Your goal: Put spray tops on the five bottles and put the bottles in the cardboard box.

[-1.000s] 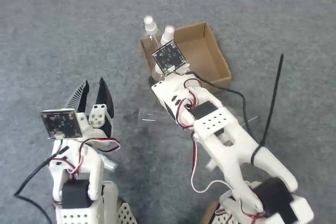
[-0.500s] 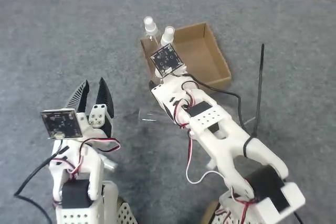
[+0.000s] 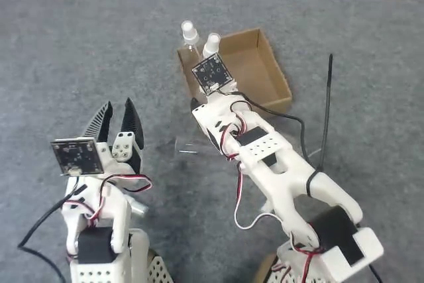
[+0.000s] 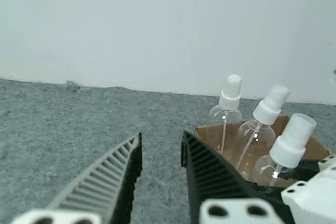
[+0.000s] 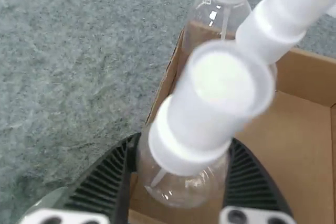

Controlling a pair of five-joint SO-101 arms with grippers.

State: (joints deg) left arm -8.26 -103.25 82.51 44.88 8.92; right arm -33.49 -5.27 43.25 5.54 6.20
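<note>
Spray bottles (image 3: 190, 34), two already topped, stand at the cardboard box (image 3: 255, 74) corner, while the right hand (image 5: 184, 140) opens around a third bottle (image 5: 199, 114) lowered into it and the left hand (image 4: 160, 137) gapes empty, so two likely remain.

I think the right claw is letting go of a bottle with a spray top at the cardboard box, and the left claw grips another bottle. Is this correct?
Not quite. The left claw grips nothing: the left wrist view shows its jaws open and empty. The rest stands: the right claw is letting go of a bottle with a spray top at the cardboard box.
</note>
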